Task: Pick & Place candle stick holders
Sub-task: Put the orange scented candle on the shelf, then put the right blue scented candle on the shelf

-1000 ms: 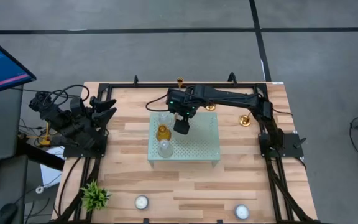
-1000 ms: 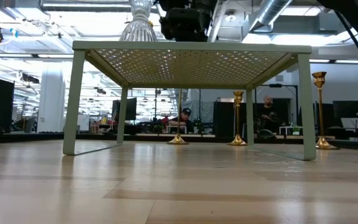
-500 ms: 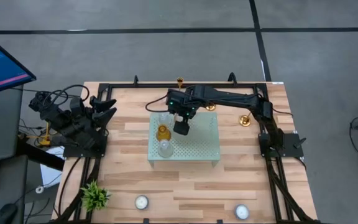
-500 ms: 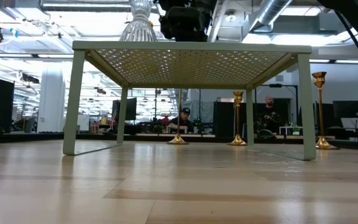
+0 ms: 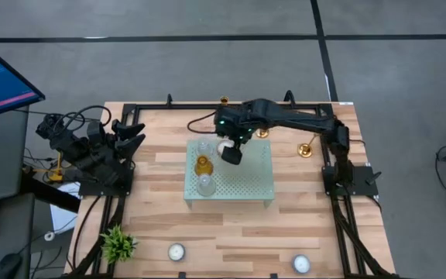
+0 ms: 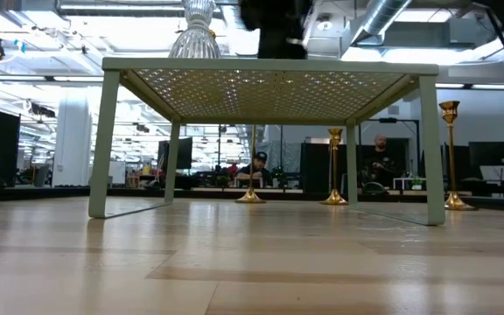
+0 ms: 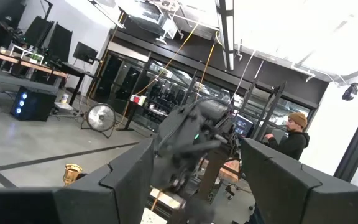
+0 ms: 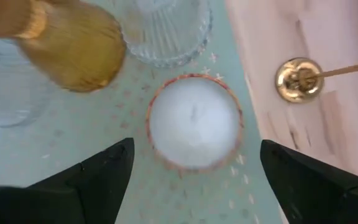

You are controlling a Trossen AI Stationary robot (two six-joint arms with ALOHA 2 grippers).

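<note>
Right gripper [image 8: 191, 168] hovered, fingers spread, above a round white tealight candle [image 8: 194, 122].
The candle sat on the pale green perforated metal stand [image 5: 250, 182]; left gripper was part open.

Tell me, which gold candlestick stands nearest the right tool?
The candlestick just behind the green stand, beside the right tool; the other two stand farther off.

Open-plan lab, exposed ceiling ducts [image 6: 383, 22], desks with monitors [image 6: 488, 154], seated people [image 6: 376, 162]
</note>
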